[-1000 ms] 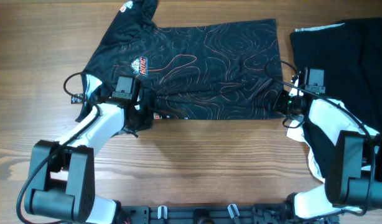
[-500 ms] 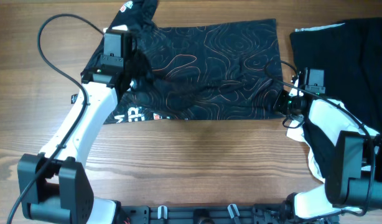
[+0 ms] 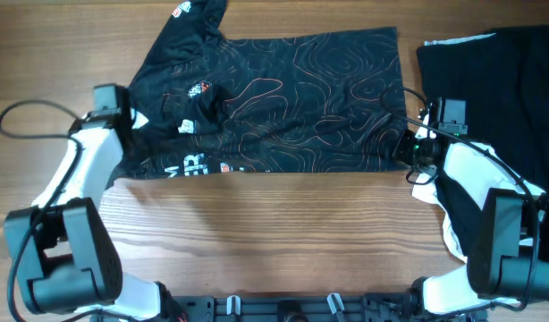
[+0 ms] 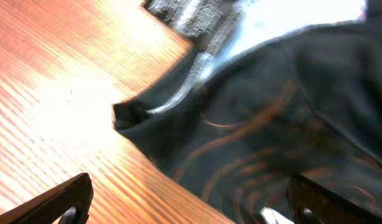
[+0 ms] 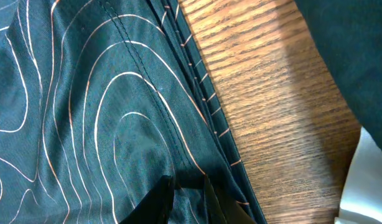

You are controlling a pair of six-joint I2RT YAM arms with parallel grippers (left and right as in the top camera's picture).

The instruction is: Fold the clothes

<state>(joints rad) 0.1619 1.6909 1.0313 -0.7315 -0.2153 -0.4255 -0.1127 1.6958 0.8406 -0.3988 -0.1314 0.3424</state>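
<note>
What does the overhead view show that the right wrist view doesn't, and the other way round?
Only overhead: the whole black jersey with orange contour lines spread out, with white lettering along its near left edge. Only right wrist: the right claw pinching the fabric beside the stitched hem, seen close up. Both: the jersey, the brown wooden table and the plain black garment to the right.

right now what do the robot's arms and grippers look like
The left arm and right arm have white links between bulky black joint housings. A black cable loops off the left wrist. The left gripper and right gripper have black fingers.
</note>
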